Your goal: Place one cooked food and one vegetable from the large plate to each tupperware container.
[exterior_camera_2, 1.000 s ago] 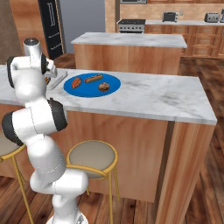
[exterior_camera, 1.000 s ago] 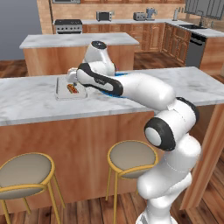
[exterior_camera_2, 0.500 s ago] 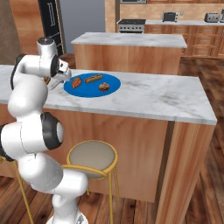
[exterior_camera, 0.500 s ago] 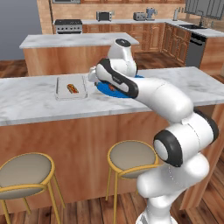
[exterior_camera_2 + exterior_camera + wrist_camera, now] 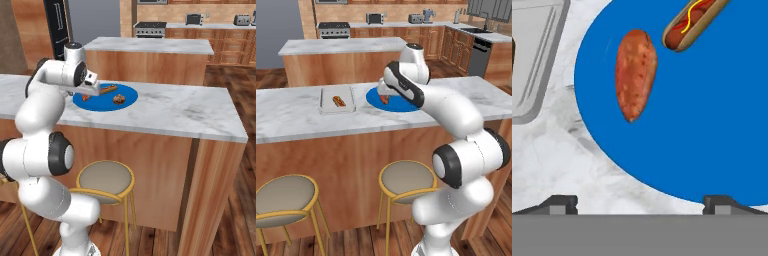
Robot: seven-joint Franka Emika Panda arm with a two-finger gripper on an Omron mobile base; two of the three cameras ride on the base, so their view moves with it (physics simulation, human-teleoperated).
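From the left base view you see one hot dog (image 5: 338, 102) already lying in the tray (image 5: 326, 106), left of the blue plate (image 5: 401, 104). From the right base view, a hot dog (image 5: 107, 89) and a lumpy brown vegetable (image 5: 118, 99) remain on that plate. In the hand view your gripper (image 5: 640, 202) hangs wide open and empty, above the tapered red-orange vegetable (image 5: 635, 72). Most of the job is left.

The white arm swings its hand (image 5: 640, 202) away from the pale grey rectangular tray (image 5: 337, 99) holding a hot dog (image 5: 339, 102), arriving over the near-left edge of the round blue plate (image 5: 401, 104), jaws spread slightly wider.
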